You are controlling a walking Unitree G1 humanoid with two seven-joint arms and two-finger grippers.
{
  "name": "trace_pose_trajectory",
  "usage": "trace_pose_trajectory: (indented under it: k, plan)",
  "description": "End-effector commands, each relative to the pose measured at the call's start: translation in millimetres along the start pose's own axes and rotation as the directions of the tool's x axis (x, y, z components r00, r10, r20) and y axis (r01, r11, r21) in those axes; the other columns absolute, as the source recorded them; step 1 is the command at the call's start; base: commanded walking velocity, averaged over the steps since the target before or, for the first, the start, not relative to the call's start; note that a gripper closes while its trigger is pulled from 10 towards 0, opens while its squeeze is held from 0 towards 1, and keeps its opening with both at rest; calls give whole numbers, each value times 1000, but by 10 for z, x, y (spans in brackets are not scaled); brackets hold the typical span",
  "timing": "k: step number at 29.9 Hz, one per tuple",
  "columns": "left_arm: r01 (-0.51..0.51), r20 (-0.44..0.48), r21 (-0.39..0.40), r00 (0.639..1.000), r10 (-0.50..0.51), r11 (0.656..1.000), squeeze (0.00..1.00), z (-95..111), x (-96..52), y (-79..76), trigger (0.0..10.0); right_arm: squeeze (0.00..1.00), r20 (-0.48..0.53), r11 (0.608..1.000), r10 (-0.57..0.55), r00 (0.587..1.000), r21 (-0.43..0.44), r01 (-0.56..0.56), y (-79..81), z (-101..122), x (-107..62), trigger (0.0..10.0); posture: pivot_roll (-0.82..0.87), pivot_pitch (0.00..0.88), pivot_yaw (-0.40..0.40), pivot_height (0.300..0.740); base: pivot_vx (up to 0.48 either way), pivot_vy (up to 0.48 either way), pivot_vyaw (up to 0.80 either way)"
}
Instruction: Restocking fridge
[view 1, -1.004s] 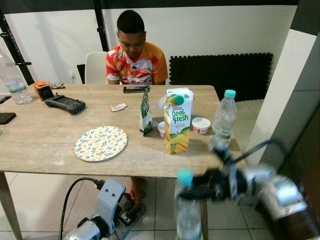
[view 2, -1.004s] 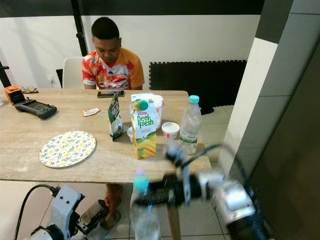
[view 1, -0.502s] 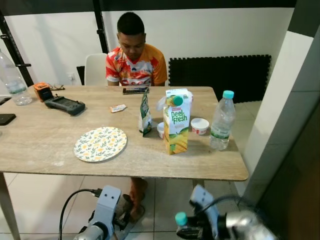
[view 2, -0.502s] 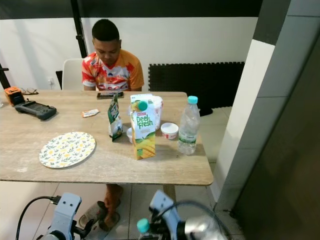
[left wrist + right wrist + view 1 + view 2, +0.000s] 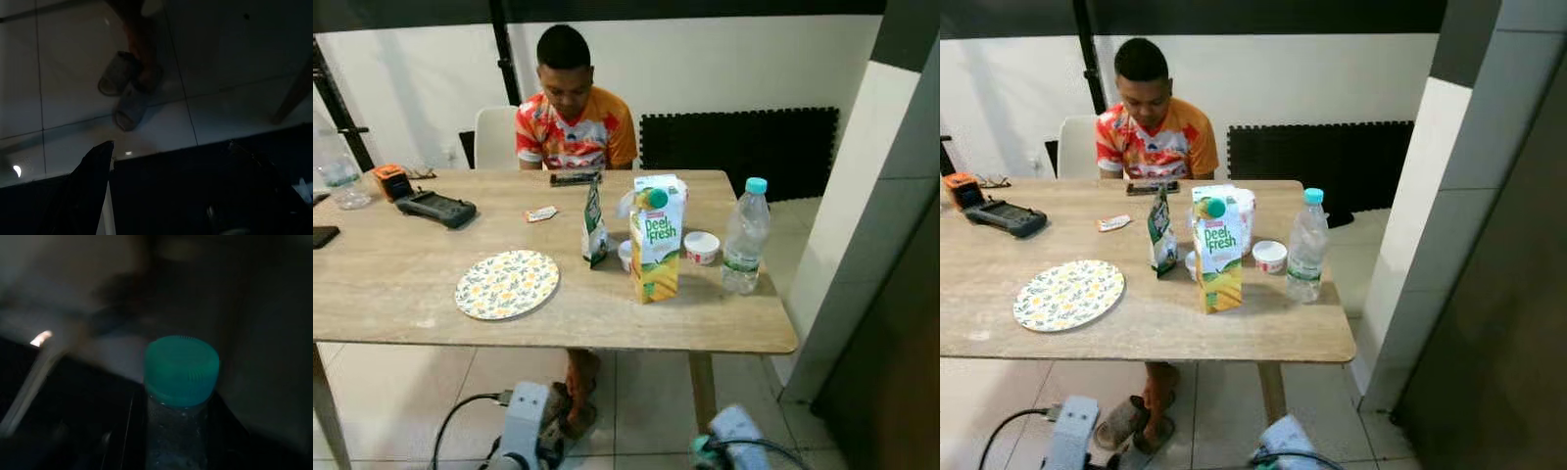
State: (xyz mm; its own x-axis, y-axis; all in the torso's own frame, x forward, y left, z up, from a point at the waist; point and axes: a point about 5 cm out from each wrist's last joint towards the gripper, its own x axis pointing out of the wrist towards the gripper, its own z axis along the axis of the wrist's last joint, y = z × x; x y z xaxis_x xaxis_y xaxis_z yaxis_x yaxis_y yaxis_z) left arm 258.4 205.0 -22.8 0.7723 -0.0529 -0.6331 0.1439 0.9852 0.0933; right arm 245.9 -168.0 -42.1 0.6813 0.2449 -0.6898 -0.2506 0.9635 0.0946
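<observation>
Right pincer (image 5: 178, 450) clamped on bottle (image 5: 180, 396); table (image 5: 401, 284), juice carton (image 5: 656, 240) ahead.

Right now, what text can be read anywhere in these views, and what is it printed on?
"Peel Fresh": on the front of the juice carton on the table.
Green pouch: has print, too small to read.
Water bottle label: too blurred to read.
Small cup: red marking, unreadable.
Person's shirt: lettering across the chest, not legible.
Bottle in the right wrist view: no text to be seen.
</observation>
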Motion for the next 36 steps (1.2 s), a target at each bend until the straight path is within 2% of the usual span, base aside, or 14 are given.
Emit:
trace_pose_trajectory:
  k: [1, 4, 5, 6, 11, 17, 20, 21, 24, 26, 28, 30, 32, 36]
  plan:
    - [-10, -26, -32, 1000, 9, 999, 0, -87, -3, -19, 10000, 0, -82, 991, -105, 991, 79, 111, -104, -212, -49, 0, -25, 96, 60, 740, 0, 0, 0]
    - [-13, -58, -83, 998, 8, 996, 0, -188, 0, -81, 10000, 0, -75, 976, -177, 981, 113, 184, -190, -241, -77, 196, -56, 104, 52, 740, 0, 0, 0]
    - [-6, -82, -94, 997, -2, 996, 0, -254, -4, -128, 10000, 0, -73, 972, -198, 977, 110, 205, -212, -241, -82, 4118, -56, 104, 52, 740, 0, 0, 0]
    - [1, -104, -93, 995, -10, 996, 0, -312, -9, -174, 10000, 0, -72, 970, -209, 975, 108, 216, -230, -241, -87, 10000, -64, 106, 47, 740, 0, 0, 0]
    - [21, -116, -79, 993, -30, 997, 0, -395, -19, -293, 10000, 0, -50, 964, -237, 970, 108, 242, -300, -218, -110, 10000, -56, 114, 25, 740, 0, 0, 0]
    - [3, -91, -82, 996, -10, 997, 0, -433, -42, -269, 10000, 0, -11, 953, -279, 960, 122, 278, -362, -204, -139, 10000, -75, 118, 1, 740, 0, 0, 0]
    - [11, -78, -63, 997, -16, 998, 0, -503, -78, -300, 10000, 0, 48, 951, -287, 957, 133, 278, -456, -177, -192, 10000, -82, 78, -11, 740, 0, 0, 0]
    - [-3, -79, -85, 997, -4, 996, 0, -523, -87, -283, 10000, 0, 65, 951, -286, 956, 140, 275, -473, -165, -201, 10000, -84, 60, -9, 740, 0, 0, 0]
    - [-35, -82, -114, 996, 26, 993, 0, -555, -102, -239, 10000, 0, 78, 955, -276, 958, 129, 265, -479, -167, -210, 10000, -84, 46, -4, 740, 0, 0, 0]
    - [-58, -89, -98, 995, 50, 993, 0, -557, -100, -220, 10000, 0, 66, 950, -284, 957, 157, 271, -505, -189, -223, 10000, -69, 54, 3, 740, 0, 0, 0]
    - [-57, -81, -112, 996, 48, 992, 0, -541, -94, -224, 10000, 0, 56, 948, -290, 955, 156, 279, -510, -205, -226, 10000, -62, 74, 1, 740, 0, 0, 0]
    - [-45, -69, -111, 997, 37, 993, 0, -518, -86, -231, 10000, 0, 39, 948, -293, 955, 144, 285, -501, -227, -222, 10000, -68, 30, 16, 740, 0, 0, 0]
    - [-39, -75, -101, 997, 32, 994, 0, -525, -88, -211, 10000, 0, 32, 948, -287, 958, 154, 279, -469, -242, -209, 10000, -63, 66, 20, 740, 0, 0, 0]
    - [-94, -84, -142, 993, 83, 985, 0, -554, -111, -101, 10000, 0, 21, 951, -268, 963, 162, 262, -384, -272, -178, 10000, -60, 77, 25, 740, 0, 0, 0]
